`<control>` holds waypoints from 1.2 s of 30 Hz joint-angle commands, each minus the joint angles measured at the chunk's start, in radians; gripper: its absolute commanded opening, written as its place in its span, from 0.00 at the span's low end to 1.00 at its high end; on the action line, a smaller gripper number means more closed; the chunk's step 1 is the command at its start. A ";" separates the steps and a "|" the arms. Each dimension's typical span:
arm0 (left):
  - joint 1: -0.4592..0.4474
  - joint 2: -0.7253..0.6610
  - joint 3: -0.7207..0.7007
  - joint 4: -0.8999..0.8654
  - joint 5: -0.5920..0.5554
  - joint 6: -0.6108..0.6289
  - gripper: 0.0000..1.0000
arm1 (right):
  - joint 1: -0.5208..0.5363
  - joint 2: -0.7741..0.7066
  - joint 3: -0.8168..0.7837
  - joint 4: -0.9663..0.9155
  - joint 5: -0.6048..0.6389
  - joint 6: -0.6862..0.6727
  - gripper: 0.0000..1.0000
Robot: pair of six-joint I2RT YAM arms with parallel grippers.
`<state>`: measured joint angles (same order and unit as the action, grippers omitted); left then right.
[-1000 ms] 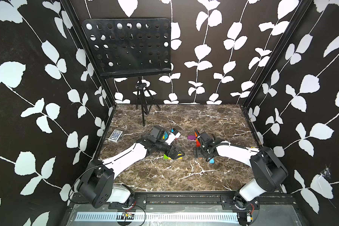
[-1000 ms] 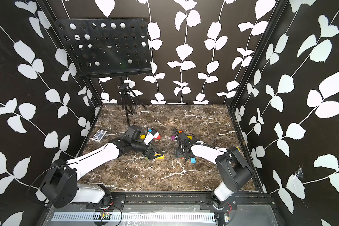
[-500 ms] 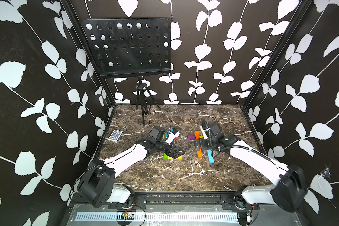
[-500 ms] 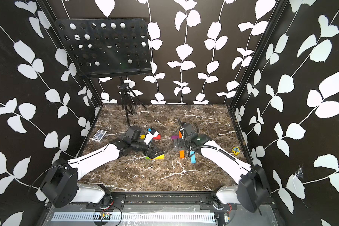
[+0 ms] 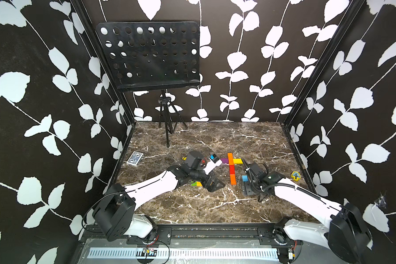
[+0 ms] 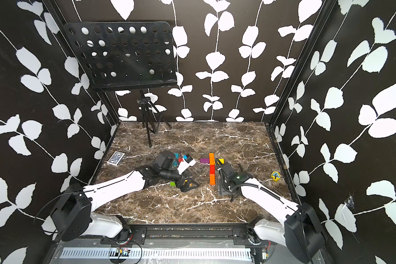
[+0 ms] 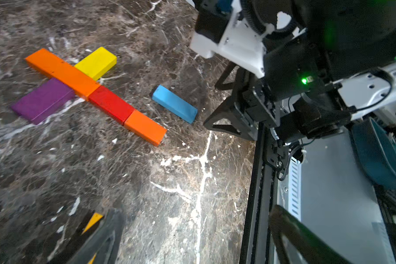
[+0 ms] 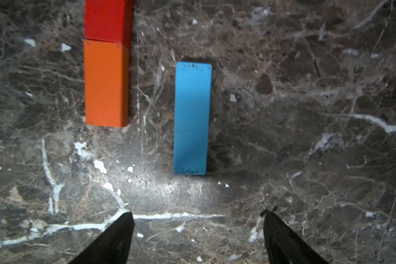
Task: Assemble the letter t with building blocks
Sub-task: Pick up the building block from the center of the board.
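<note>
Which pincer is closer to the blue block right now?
Right. The right pincer sits just short of the blue block, jaws open and lined up on it. The left pincer is farther off, beyond the orange-red stem.

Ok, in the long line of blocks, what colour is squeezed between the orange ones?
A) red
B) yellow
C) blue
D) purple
A: in a top view the red block lies in the line with the far orange block at one end and the near orange block at the other.
</note>
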<state>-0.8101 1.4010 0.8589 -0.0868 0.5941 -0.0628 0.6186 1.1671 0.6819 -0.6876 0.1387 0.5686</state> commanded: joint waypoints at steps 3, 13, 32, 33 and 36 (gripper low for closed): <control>-0.061 0.005 -0.028 -0.025 -0.073 0.126 0.99 | -0.003 0.021 -0.007 0.070 0.015 0.022 0.86; -0.179 -0.078 -0.106 0.011 -0.198 0.263 0.99 | -0.006 0.115 0.011 0.168 -0.012 -0.034 0.82; -0.181 -0.084 -0.109 0.025 -0.237 0.267 0.99 | -0.107 0.255 0.036 0.254 -0.051 -0.119 0.59; -0.181 -0.080 -0.108 0.027 -0.237 0.265 0.99 | -0.109 0.261 0.041 0.256 -0.054 -0.127 0.58; -0.181 -0.075 -0.104 0.025 -0.237 0.257 0.99 | -0.116 0.281 0.058 0.252 -0.054 -0.141 0.57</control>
<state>-0.9871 1.3243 0.7582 -0.0761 0.3588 0.1917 0.5110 1.4364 0.7071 -0.4549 0.0914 0.4587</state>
